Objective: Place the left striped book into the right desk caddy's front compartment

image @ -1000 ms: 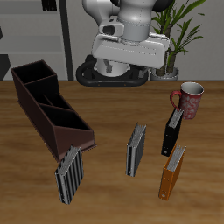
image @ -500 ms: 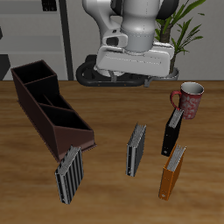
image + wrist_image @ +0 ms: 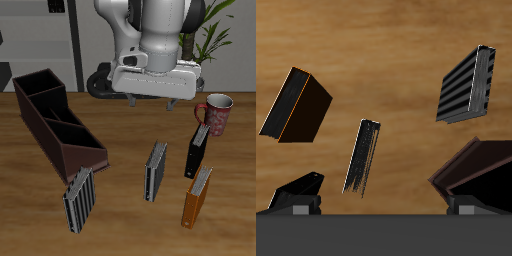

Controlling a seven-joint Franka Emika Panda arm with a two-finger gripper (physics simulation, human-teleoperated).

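Nothing is done yet: the pincer (image 3: 153, 101) hangs high, jaws spread and empty, above the grey book (image 3: 156, 170), which stands on the worktop (image 3: 120, 215) at about three o'clock from the caddy (image 3: 55, 122).

Pincer (image 3: 152, 100) pointing down, fingers (image 3: 300, 208) apart, empty.

left striped book (image 3: 155, 171) just in front of the caddy's end, black book (image 3: 196, 152) and orange book (image 3: 196, 197) far off on the right
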